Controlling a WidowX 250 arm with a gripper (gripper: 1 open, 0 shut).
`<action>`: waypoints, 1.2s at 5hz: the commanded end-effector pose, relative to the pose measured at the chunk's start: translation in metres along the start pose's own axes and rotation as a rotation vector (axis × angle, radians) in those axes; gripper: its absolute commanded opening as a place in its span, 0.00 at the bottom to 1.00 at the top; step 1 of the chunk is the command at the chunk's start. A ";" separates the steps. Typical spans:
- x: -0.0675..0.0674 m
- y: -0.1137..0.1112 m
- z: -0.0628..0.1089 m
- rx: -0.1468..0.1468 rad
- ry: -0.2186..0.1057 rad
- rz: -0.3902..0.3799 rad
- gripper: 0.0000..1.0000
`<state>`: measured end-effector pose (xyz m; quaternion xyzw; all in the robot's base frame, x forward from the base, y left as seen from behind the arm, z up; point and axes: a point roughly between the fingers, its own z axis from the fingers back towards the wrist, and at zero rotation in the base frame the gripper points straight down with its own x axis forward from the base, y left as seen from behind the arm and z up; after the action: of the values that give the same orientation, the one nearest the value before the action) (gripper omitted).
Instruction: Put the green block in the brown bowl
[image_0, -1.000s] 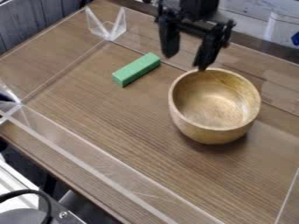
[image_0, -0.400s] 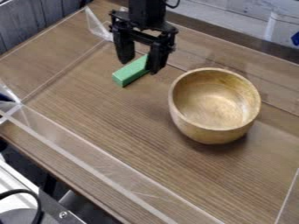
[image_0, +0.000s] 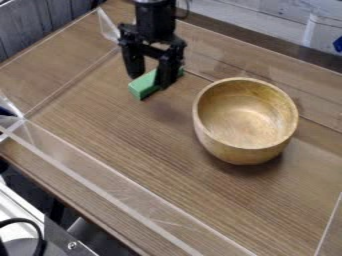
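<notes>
The green block (image_0: 143, 88) lies flat on the wooden table, left of the brown bowl (image_0: 246, 121). My black gripper (image_0: 150, 71) hangs right over the block's middle, open, with one finger on either side of it. Much of the block is hidden behind the fingers; only its near end and the tip of its far end show. The light-brown bowl stands upright and empty at the centre right, about a hand's width from the block.
Low clear plastic walls (image_0: 80, 165) fence the table (image_0: 120, 140) along the left and front edges, with a clear corner piece (image_0: 114, 28) at the back left. A white object (image_0: 321, 28) sits at the far right edge.
The gripper has travelled left from above the bowl's far rim to over the green block and come down around it. Its jaws stayed open. Block and bowl have not moved.
</notes>
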<state>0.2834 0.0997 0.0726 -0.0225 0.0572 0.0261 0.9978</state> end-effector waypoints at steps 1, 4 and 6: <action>0.018 0.014 0.008 0.004 -0.074 -0.033 1.00; 0.040 0.028 -0.013 -0.008 -0.080 -0.040 1.00; 0.044 0.031 -0.014 -0.015 -0.092 -0.033 1.00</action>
<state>0.3159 0.1260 0.0395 -0.0383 0.0345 0.0084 0.9986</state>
